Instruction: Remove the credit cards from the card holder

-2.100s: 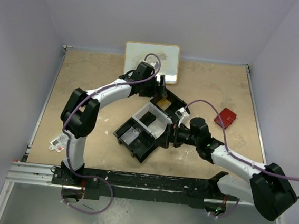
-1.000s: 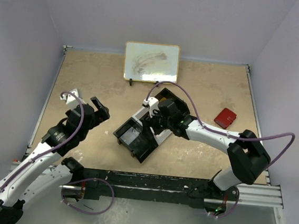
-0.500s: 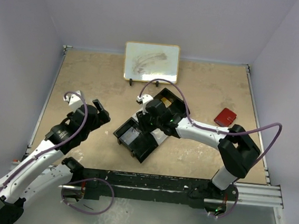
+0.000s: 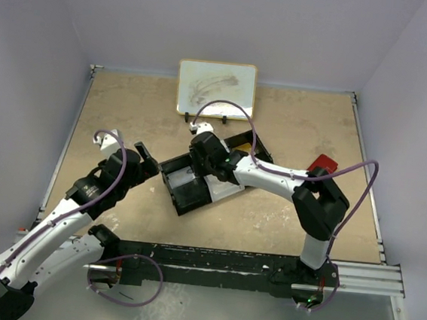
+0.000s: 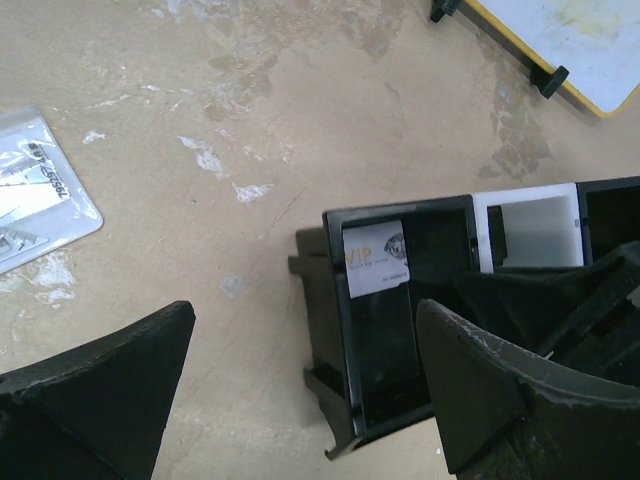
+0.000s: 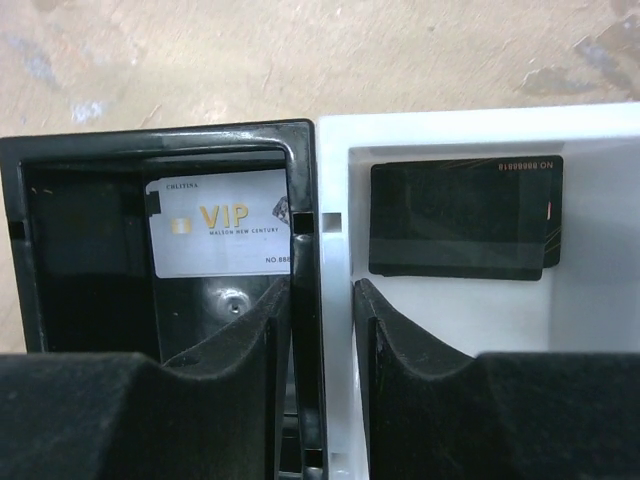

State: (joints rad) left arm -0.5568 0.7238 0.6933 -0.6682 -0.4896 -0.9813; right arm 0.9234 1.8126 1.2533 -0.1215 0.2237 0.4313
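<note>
The red card holder (image 4: 323, 163) lies shut at the table's right, partly behind my right arm's elbow. A long black tray (image 4: 186, 195) with a white middle sits at the centre. A silver VIP card (image 6: 225, 235) (image 5: 378, 258) lies in its black end compartment. A black card (image 6: 462, 215) lies in the white one. My right gripper (image 6: 322, 325) (image 4: 201, 153) straddles the wall between those two compartments, its fingers pressed to both sides. My left gripper (image 5: 300, 400) (image 4: 144, 161) hovers open by the tray's left end, holding nothing.
A small whiteboard (image 4: 216, 88) stands at the back centre. A pale plastic-sleeved card (image 5: 40, 190) lies on the table left of the tray. The right arm stretches across the tray from the right.
The right gripper slid left along the tray and closed on the dividing wall. The tray has swung and shifted left with it. The left arm has hardly moved.
</note>
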